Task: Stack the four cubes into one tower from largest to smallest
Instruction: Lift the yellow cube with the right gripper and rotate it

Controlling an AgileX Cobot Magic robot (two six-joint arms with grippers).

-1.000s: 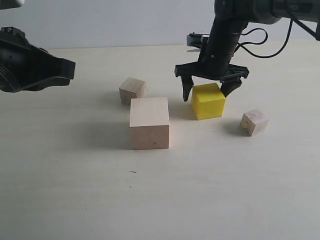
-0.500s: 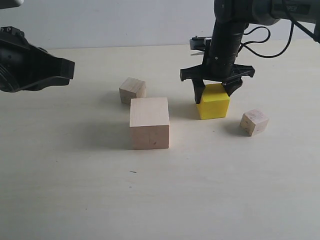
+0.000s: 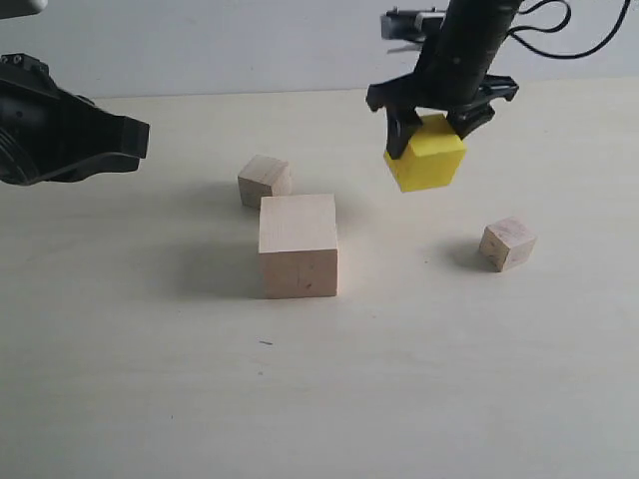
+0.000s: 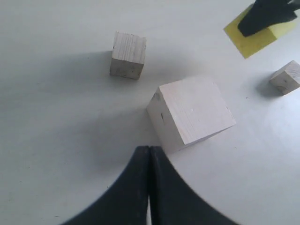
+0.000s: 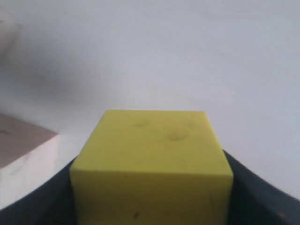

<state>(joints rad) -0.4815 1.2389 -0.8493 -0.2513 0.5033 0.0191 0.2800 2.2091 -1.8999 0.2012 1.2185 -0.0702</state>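
Note:
My right gripper [image 3: 431, 138] is shut on the bright yellow cube [image 3: 426, 161] and holds it in the air, above the table and to the right of the large pale wood cube [image 3: 298, 245]. The yellow cube [image 5: 152, 164] fills the right wrist view between the dark fingers. One small pale wood cube [image 3: 265, 180] sits just behind the large cube, the other small cube [image 3: 507, 243] lies at the right. My left gripper [image 4: 149, 152] hangs shut and empty at the far left, well left of the large cube [image 4: 192, 112]. No tower stands.
The pale table [image 3: 399, 379] runs wide in front of the cubes. The left arm's dark body [image 3: 60, 135] hangs over the table's left side. A pale wall stands behind the table.
My right gripper closed on the yellow cube and lifted it off the table. The other cubes and the left arm have not moved.

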